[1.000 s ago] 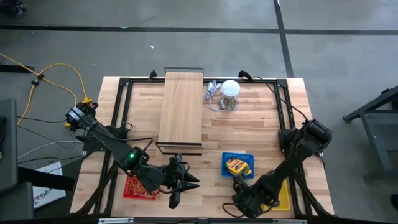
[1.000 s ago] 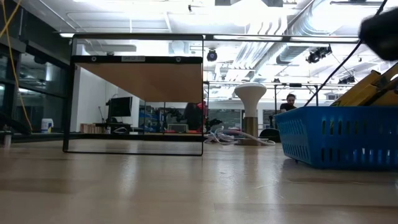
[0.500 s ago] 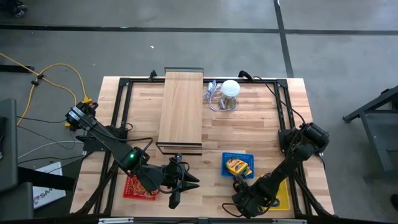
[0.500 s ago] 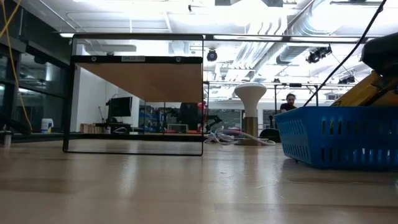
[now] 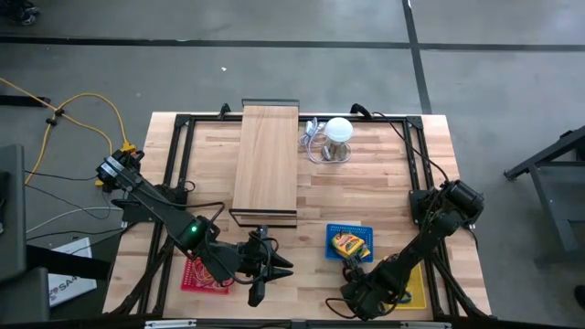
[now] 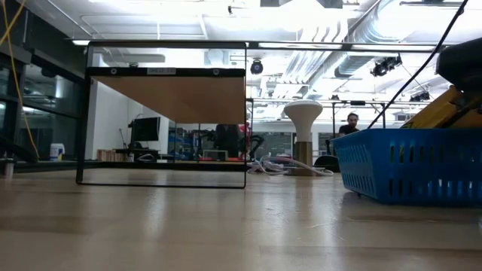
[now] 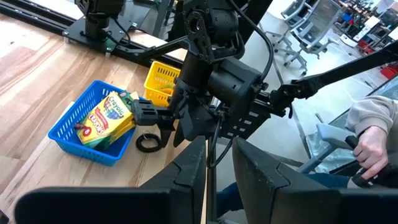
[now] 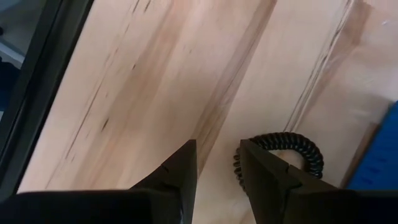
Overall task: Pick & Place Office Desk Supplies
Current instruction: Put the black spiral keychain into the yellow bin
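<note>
Red basket (image 5: 203, 274) at the near left edge sits under the left arm, whose left gripper (image 5: 274, 270) waits parted and empty. Blue basket (image 5: 351, 241) holds a yellow crayon pack (image 5: 348, 244) (presumably sorted already). Right gripper (image 8: 216, 163), fingers apart, hovers at a black coiled band (image 8: 281, 157) just beside that basket, likely lining up a pick.

Long wooden board (image 5: 266, 160) on table (image 5: 366, 196), white ball-like object (image 5: 339, 130) with cable beside it

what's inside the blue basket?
The blue basket holds a yellow-and-green crayon box, lying flat. Whatever sits beneath the box is partly covered; another yellow pack and a small red-tipped item show.
</note>
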Available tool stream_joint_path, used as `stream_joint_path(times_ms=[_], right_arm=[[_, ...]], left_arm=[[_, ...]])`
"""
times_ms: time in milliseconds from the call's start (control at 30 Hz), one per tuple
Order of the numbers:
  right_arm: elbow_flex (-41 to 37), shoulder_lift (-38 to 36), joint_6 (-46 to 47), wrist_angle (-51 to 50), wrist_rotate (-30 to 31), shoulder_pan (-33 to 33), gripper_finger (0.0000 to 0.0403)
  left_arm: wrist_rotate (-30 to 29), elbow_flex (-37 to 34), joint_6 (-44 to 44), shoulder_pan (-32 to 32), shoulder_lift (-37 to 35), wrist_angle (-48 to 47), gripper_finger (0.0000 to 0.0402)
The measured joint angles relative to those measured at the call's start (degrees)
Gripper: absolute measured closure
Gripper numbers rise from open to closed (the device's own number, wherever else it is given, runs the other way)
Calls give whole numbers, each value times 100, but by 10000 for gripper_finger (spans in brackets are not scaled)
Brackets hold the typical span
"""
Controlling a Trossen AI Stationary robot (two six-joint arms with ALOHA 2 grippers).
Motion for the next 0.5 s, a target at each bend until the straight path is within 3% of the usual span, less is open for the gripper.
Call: stream_joint_path(times_ms=[500], right_arm=[[0,0,570,-316,250,0,293]], left_arm=[[0,2,0,0,2,0,325]])
